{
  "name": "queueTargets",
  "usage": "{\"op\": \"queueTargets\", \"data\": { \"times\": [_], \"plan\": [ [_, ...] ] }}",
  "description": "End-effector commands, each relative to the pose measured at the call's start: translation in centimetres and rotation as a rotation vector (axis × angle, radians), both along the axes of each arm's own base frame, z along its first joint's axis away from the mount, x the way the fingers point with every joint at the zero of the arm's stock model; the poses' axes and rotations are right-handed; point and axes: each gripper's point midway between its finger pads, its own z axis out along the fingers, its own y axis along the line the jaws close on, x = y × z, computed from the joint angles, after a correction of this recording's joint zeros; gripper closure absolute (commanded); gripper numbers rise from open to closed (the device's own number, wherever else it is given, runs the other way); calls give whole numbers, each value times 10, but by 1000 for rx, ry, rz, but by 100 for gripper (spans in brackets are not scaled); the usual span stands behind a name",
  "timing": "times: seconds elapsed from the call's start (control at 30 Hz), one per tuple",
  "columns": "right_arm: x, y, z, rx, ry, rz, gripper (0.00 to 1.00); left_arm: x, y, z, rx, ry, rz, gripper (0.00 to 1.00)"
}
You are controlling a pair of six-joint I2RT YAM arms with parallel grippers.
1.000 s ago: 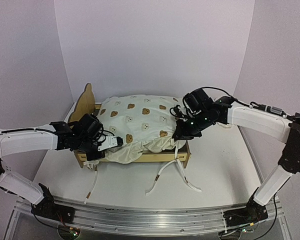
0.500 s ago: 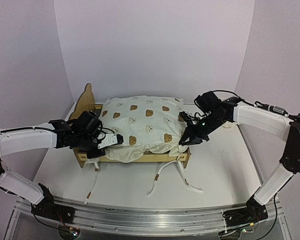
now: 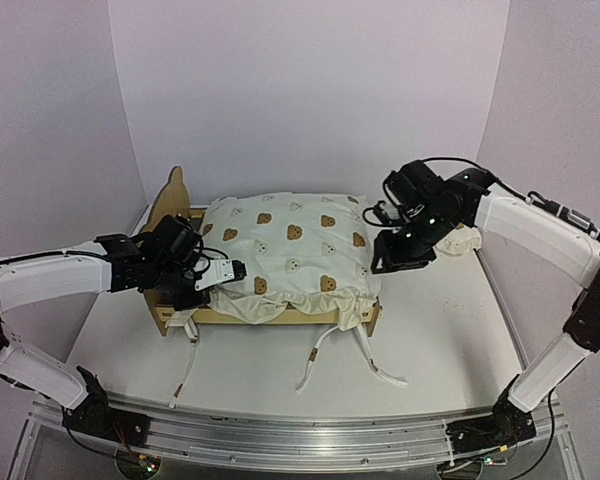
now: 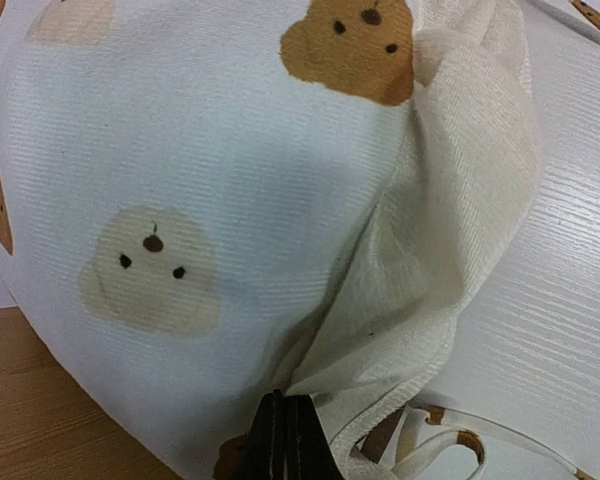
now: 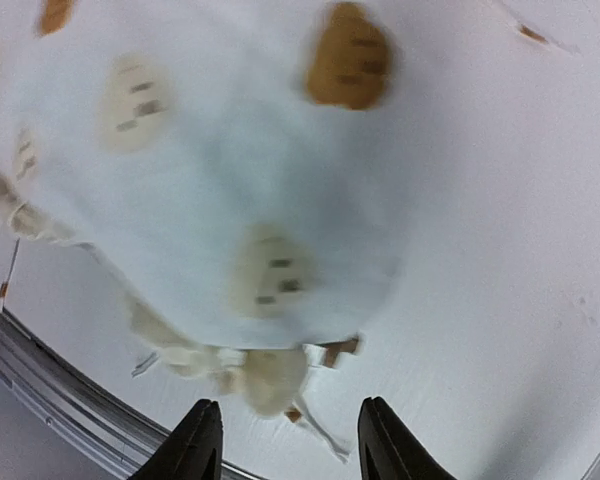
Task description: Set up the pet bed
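L gripper pinching bear-print cushion edge; R gripper spread, free, just right of cushion on pet bed.

We see a cream cushion printed with bear faces, some tan-brown and some pale beige, each with dark dot eyes. Its tie strings are white with brown marks. The pet bed is light natural wood. The table is white with a faint grain. The left arm and right arm are white with black joints.
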Motion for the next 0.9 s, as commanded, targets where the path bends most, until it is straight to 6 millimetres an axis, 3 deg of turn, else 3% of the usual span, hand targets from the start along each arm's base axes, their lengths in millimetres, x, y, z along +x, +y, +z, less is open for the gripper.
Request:
{"op": "queueTargets", "data": {
  "times": [0.0,0.1,0.2,0.33,0.47,0.53,0.6,0.67,0.77,0.87],
  "plan": [
    [-34,86,11,69,-191,212,49,23,-3,48,-77,-116,54,100],
    [-41,120,-4,-8,-291,346,44,29,-2,59,-89,-141,72,100],
    [-32,142,-11,-81,-374,487,43,32,1,63,-96,-149,81,100],
    [-14,152,-38,-223,-416,599,40,36,4,70,-102,-181,93,100],
    [-2,150,-61,-277,-390,583,41,43,9,81,-123,-200,123,100],
    [6,145,-66,-293,-386,547,52,43,11,85,-129,-206,129,100],
    [13,139,-68,-307,-383,514,72,44,13,88,-132,-211,135,100],
    [16,133,-70,-307,-371,501,85,43,14,89,-132,-214,135,100],
    [15,128,-65,-269,-354,498,98,44,16,91,-128,-223,137,100],
    [13,127,-42,-192,-360,480,100,48,18,99,-133,-248,143,100]
  ]
}}
